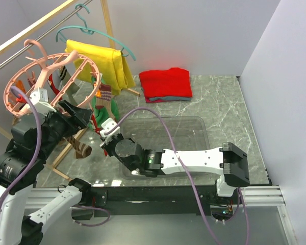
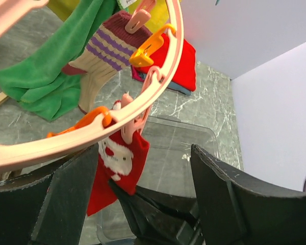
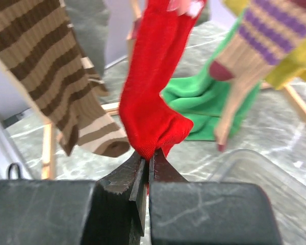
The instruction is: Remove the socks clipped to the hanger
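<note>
The pink ring hanger (image 1: pixel 51 84) hangs from the rail at the upper left, and its rim (image 2: pixel 160 76) crosses the left wrist view. A red sock with a white figure (image 2: pixel 117 163) hangs from a pink clip (image 2: pixel 130 120) on that rim. My left gripper (image 2: pixel 143 178) is open, with its fingers (image 2: pixel 219 189) on either side of the sock and clip. My right gripper (image 3: pixel 149 158) is shut on the red sock's (image 3: pixel 153 92) lower end from below. A brown striped sock (image 3: pixel 56 81) and a purple striped sock (image 3: pixel 255 56) hang beside it.
A clear plastic bin (image 1: pixel 194 132) sits on the table under my right arm. A folded red garment (image 1: pixel 166 84) lies at the back. A yellow shirt (image 1: pixel 99 64) on a teal coat hanger and a green cloth (image 3: pixel 204 107) hang behind the socks. Wooden rack legs (image 1: pixel 61 171) stand at the left.
</note>
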Motion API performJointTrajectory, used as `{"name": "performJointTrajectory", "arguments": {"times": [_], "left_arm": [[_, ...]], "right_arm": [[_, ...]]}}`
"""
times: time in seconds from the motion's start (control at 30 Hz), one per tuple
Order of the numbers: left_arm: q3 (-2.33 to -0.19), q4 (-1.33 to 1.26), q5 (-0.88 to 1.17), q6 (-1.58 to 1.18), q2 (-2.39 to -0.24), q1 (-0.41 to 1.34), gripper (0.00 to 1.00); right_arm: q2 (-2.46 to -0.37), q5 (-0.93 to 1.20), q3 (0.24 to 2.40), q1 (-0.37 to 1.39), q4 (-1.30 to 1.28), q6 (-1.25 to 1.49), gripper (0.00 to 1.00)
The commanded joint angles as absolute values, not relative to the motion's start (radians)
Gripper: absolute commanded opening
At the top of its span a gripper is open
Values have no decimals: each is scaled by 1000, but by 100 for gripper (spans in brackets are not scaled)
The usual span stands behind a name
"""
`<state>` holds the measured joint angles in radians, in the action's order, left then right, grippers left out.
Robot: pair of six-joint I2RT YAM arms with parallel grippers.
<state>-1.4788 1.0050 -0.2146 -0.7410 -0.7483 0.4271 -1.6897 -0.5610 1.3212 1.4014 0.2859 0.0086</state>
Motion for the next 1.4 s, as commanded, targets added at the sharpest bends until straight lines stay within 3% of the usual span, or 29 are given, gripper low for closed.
{"name": "performJointTrajectory", "arguments": {"times": [0.0, 0.6, 0.77, 1.03, 1.13, 1.37], "left_arm": [[-1473, 936, -210, -721, -775, 431, 77], [-1335, 809, -325, -792, -756, 431, 69], [-1301, 753, -399, -810, -732, 431, 60], [-1269, 709, -433, -821, -753, 431, 60], [-1258, 686, -437, -818, -749, 430, 55], [-1230, 652, -436, -804, -730, 431, 25]], "right_arm": [[-1674, -762, 1377, 1437, 281, -51, 0], [-1681, -919, 1379, 1503, 382, -198, 0], [-1693, -937, 1385, 1517, 419, -252, 0], [-1744, -997, 1408, 1542, 492, -360, 0], [-1758, -1022, 1411, 1551, 532, -406, 0], [-1753, -1029, 1388, 1559, 574, -430, 0]]}}
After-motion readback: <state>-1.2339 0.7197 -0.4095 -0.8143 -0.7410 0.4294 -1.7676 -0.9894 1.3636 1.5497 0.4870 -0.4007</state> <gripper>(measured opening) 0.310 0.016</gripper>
